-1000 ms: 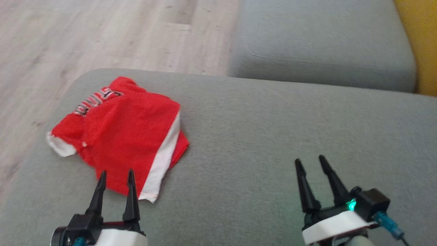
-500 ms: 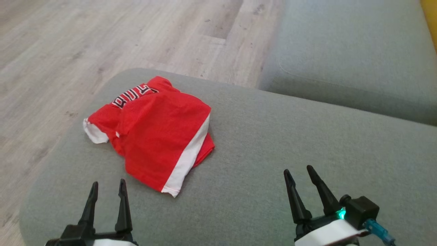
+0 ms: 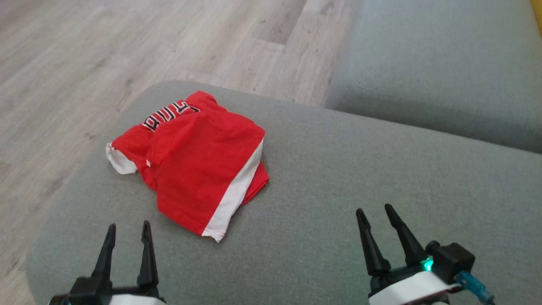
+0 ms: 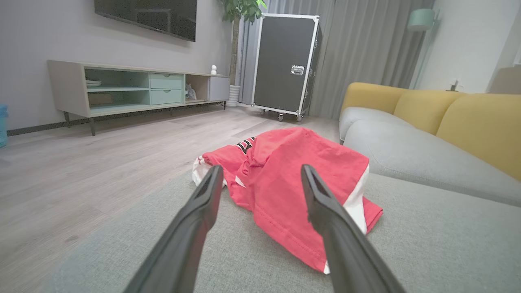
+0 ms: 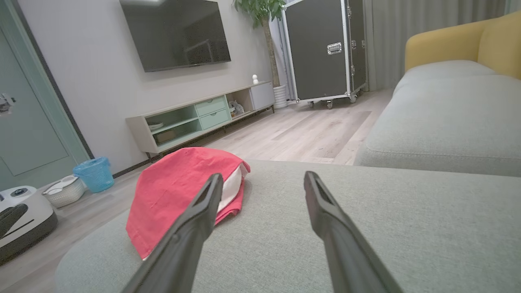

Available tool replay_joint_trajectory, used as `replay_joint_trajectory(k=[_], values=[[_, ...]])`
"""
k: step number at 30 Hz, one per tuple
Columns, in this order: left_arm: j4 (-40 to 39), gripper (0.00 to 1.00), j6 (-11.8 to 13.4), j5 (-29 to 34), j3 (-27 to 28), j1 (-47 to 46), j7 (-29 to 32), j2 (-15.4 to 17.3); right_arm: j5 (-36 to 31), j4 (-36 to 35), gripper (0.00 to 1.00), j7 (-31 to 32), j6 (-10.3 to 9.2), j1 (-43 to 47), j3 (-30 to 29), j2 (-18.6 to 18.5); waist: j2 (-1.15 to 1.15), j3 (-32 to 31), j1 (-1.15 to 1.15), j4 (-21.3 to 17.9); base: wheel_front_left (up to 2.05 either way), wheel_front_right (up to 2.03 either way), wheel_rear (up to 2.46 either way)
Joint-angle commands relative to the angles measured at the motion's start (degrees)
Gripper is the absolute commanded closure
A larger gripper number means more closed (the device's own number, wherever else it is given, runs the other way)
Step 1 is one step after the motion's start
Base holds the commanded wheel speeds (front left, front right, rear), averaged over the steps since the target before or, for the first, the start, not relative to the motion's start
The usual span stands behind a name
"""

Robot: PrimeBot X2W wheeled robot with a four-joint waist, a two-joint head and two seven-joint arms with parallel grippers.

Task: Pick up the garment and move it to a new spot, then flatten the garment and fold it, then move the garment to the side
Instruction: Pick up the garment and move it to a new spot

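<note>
We are looking down at a grey cushion (image 3: 338, 178), where the red shirt (image 3: 199, 165) is lying partly folded over near its far left corner. The white stripe (image 3: 237, 186) is running along the shirt's right edge, and the black lettering (image 3: 167, 116) is showing at the end nearest the floor (image 3: 106, 51). We are holding the left gripper (image 3: 128, 226) low over the cushion, just short of the shirt's near hem, fingers spread apart and gripping nothing. We are holding the right gripper (image 3: 373, 209) well to the right of the shirt, over bare cushion, its fingers likewise apart and empty. In the left wrist view the shirt is sitting beyond the two fingers, apart from both. A second grey seat (image 3: 432, 72) is lying further off, and a TV (image 5: 175, 34) is hanging on the far wall.
</note>
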Motion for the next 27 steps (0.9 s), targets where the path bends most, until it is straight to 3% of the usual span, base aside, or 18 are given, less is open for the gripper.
replay_joint_trajectory(k=[1,5,12,19,27], values=[[-1.07,0.0,-0.62,1.18,1.52,-5.11,-0.55,0.69,-0.42,-2.18,0.0,-0.62,0.23,-2.47,0.36,-0.42,0.0,1.25,0.01,-0.7,0.0,0.0,0.0],[3.74,0.0,-1.78,1.76,0.57,-12.15,0.08,3.69,-1.46,-2.55,0.0,-0.62,0.23,-3.26,-1.22,-0.42,0.0,3.95,0.01,-1.6,0.0,0.0,0.0],[13.26,0.0,-3.18,1.79,-5.29,-29.54,8.72,9.82,-4.39,-3.19,0.0,-0.62,0.23,-5.83,-3.74,-0.42,0.0,10.82,0.01,-3.68,0.0,0.0,0.0],[23.47,0.0,-3.33,-4.22,-16.17,-44.51,19.11,15.84,-6.08,-2.72,0.0,-0.62,0.23,-8.6,-6.41,-0.42,0.0,16.19,0.01,-6.44,0.0,0.0,0.0],[32.79,0.0,-3.34,-9.11,-25.85,-52.57,22.1,19.81,-6.38,-2.52,0.0,-0.62,0.23,-10.44,-5.95,-0.42,0.0,19.12,0.01,-8.5,0.0,0.0,0.0]])
